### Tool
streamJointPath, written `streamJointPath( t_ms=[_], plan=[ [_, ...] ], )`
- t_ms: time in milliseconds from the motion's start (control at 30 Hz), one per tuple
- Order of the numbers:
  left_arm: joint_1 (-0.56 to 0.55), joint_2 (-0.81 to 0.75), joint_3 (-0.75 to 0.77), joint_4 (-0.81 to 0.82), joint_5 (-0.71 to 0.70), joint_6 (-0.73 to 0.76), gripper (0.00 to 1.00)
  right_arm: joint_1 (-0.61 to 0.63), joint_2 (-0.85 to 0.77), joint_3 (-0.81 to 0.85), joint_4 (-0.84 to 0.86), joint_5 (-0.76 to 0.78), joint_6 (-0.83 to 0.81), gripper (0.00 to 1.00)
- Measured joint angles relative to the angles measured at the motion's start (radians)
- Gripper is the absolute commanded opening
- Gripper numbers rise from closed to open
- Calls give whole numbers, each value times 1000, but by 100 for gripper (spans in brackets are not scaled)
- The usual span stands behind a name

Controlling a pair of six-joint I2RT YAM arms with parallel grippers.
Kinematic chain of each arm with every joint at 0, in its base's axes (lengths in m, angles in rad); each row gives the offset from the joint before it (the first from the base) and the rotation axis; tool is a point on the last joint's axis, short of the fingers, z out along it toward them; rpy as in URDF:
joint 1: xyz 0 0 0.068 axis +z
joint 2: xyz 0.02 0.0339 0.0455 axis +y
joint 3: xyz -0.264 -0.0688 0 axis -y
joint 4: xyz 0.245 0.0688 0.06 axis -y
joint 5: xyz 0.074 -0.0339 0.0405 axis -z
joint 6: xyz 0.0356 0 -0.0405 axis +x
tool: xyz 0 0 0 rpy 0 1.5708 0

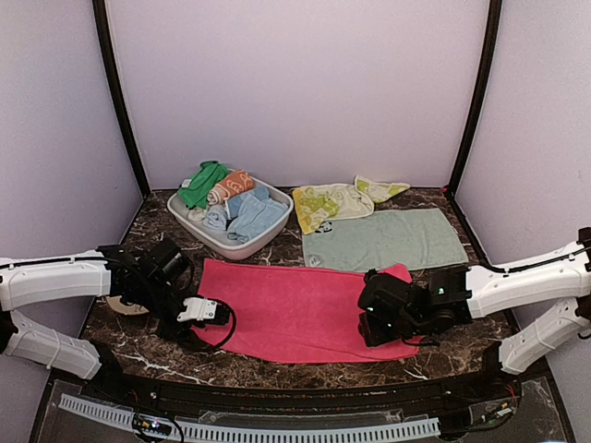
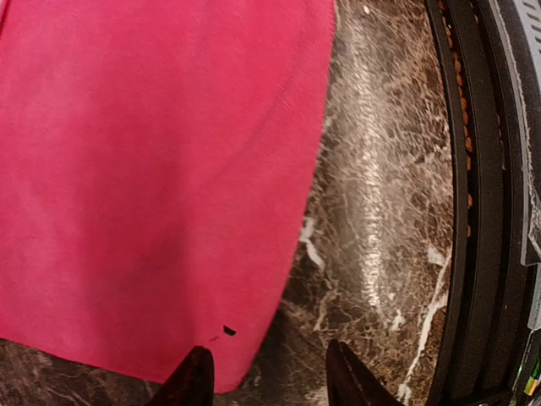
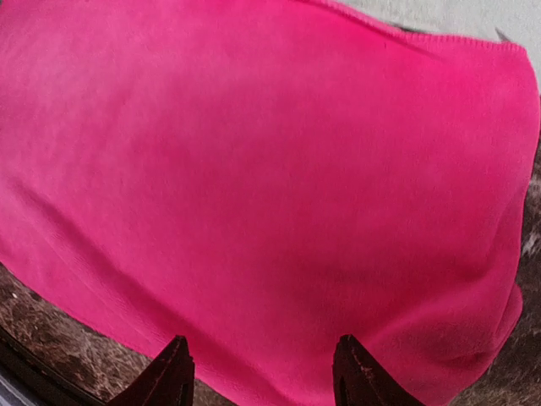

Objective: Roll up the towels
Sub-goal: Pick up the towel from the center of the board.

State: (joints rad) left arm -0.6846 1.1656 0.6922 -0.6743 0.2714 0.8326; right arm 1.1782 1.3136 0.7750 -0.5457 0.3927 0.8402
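The hot-pink towel (image 1: 300, 309) lies flat across the front of the marble table. The pale mint towel (image 1: 388, 238) lies flat behind it, and the yellow-lime patterned towel (image 1: 337, 199) is crumpled at its far left corner. My left gripper (image 1: 217, 314) is open at the pink towel's near left corner; in the left wrist view (image 2: 269, 376) its jaws straddle that corner of the towel (image 2: 161, 169). My right gripper (image 1: 372, 325) is open over the towel's right end; in the right wrist view (image 3: 262, 372) its jaws hover over the pink cloth (image 3: 270, 169) near its front edge.
A grey tub (image 1: 220, 238) at the back left holds several rolled and loose cloths in green, orange and blue. A black rail (image 1: 277, 392) runs along the table's front edge, also seen in the left wrist view (image 2: 478, 211). Dark posts stand at the back corners.
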Motion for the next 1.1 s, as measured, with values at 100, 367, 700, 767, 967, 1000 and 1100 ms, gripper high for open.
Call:
streamJointPath(
  t_ms=[100, 367, 700, 767, 967, 1000, 1100],
  plan=[
    [-14, 36, -29, -8, 6, 5, 44, 47, 23, -29, -30, -18, 74, 55],
    [-26, 103, -61, 76, -19, 16, 26, 50, 27, -60, -53, -65, 133, 53],
    [-27, 98, -93, 124, -46, 16, 0, 50, -206, -201, -142, -119, 231, 50],
    [-27, 95, -93, 130, -47, 11, 0, 49, -229, -214, -148, -126, 247, 49],
    [-27, 64, -93, 130, -49, -7, 0, 19, -159, -229, -139, -134, 261, 46],
    [-27, 51, -91, 123, -49, -8, 0, 8, -145, -229, -134, -134, 256, 46],
    [-27, 18, -76, 89, -47, -10, 9, -37, -114, -225, -114, -135, 230, 45]
  ],
)
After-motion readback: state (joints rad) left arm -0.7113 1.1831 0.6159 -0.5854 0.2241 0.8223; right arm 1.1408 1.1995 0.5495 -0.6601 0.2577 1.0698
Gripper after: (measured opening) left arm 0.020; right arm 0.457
